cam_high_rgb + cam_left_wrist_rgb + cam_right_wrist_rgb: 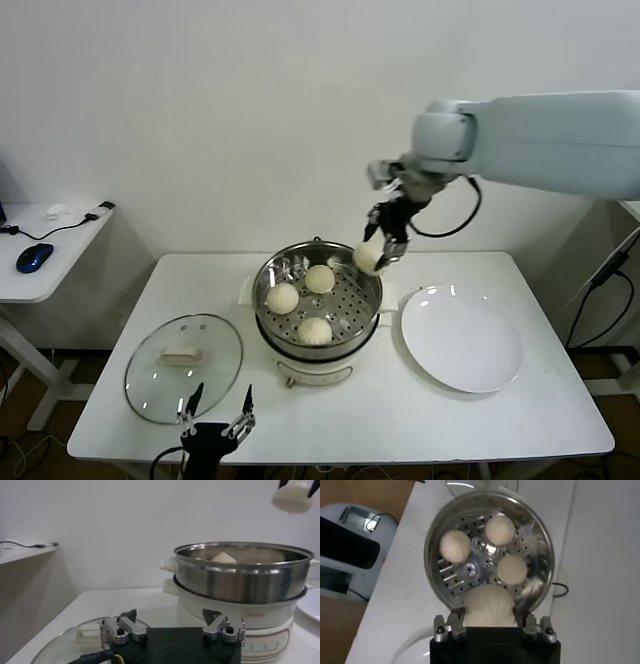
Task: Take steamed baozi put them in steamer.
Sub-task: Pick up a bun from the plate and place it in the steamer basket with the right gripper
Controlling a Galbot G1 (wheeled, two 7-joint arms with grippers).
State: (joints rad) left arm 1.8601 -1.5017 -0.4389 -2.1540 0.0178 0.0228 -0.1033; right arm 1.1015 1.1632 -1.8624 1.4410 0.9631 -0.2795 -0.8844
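The steel steamer (pixel 372 283) stands mid-table on its cream base, with three cream-white baozi (pixel 283 297) on its perforated tray; they also show in the right wrist view (pixel 456 545). My right gripper (pixel 383 244) is shut on the fourth baozi (pixel 368 257) and holds it in the air above the steamer's far right rim; the bun shows between the jaws in the right wrist view (pixel 488 606). My left gripper (pixel 216 408) is open and empty, low at the table's front edge, near the glass lid.
A round glass lid (pixel 184 366) with a white knob lies at the front left. An empty white plate (pixel 462 340) sits right of the steamer. A side table with a blue mouse (pixel 34 256) stands at far left.
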